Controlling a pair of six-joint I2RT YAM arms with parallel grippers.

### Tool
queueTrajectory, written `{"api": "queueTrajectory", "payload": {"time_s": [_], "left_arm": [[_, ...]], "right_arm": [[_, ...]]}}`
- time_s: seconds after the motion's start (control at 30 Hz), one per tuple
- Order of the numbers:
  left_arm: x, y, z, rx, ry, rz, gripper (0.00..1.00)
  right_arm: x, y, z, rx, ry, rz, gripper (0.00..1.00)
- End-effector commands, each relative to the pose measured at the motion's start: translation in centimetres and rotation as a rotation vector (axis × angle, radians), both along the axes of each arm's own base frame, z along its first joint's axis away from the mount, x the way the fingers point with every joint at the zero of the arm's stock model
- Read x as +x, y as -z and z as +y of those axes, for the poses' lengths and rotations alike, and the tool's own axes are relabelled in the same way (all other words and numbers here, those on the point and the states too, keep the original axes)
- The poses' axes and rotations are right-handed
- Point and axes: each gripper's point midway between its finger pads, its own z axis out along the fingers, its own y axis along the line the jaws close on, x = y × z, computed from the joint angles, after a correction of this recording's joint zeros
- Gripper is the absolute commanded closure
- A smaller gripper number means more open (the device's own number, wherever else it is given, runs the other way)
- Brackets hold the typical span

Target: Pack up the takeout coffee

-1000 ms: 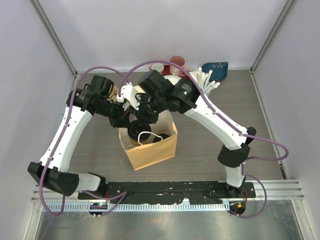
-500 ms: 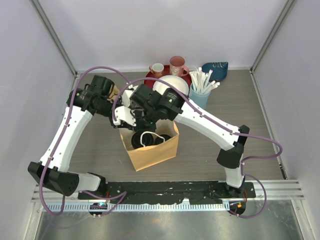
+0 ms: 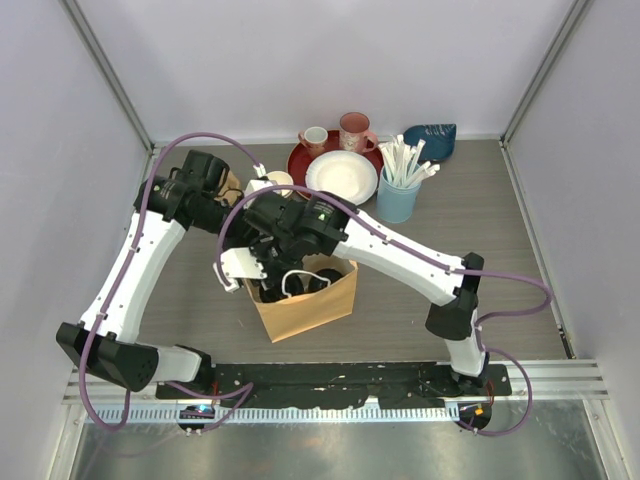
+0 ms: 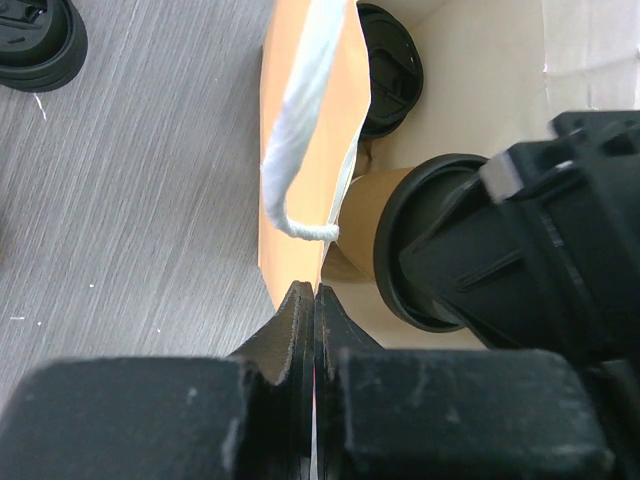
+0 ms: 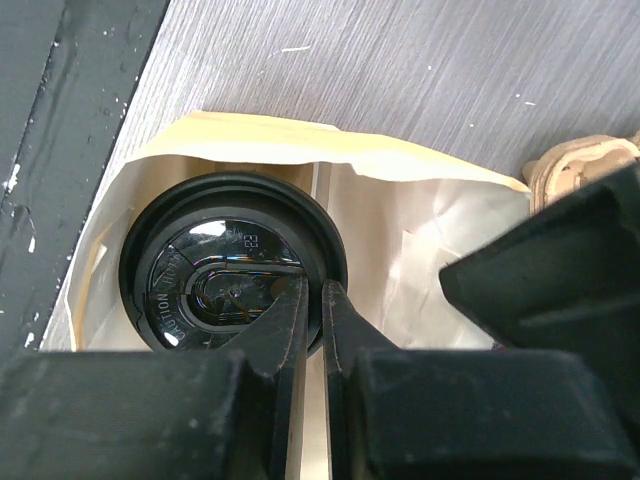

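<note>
A brown paper bag (image 3: 305, 305) stands open on the table (image 3: 480, 210), left of centre and towards the near edge. The left tool (image 4: 315, 305) is pressed fully together on the bag's rim, just below its white cord handle (image 4: 300, 130). The right tool (image 5: 313, 300) reaches down into the bag, its fingers almost closed and pinching the black lid's rim of a takeout coffee cup (image 5: 220, 270). A second lidded cup (image 4: 392, 85) sits deeper in the bag. A loose black lid lies on the table outside it.
</note>
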Motion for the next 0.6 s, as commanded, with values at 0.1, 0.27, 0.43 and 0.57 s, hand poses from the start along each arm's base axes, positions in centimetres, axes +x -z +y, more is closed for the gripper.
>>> {"api": "queueTrajectory", "payload": {"time_s": [0.1,0.27,0.43,0.57], "left_arm": [[-2.7,0.1,0.6,0.023,0.017,0.109,1.0],[-2.7,0.0,0.6,0.021,0.019,0.106,1.0],[-2.8,0.1,0.6,0.024,0.021,0.108,1.0],[-2.8,0.0,0.6,0.024,0.022,0.106,1.0]], "right_arm": [[-0.2,0.9,0.8,-0.029,-0.106,-0.028,0.99],[-0.4,2.3,1.1,-0.06,-0.117,-0.003,0.99],[-0.4,3.3,1.2,-0.087,-0.129,0.0,0.99],[-0.3,4.2,1.0,-0.115,-0.126,0.007,0.99]]}}
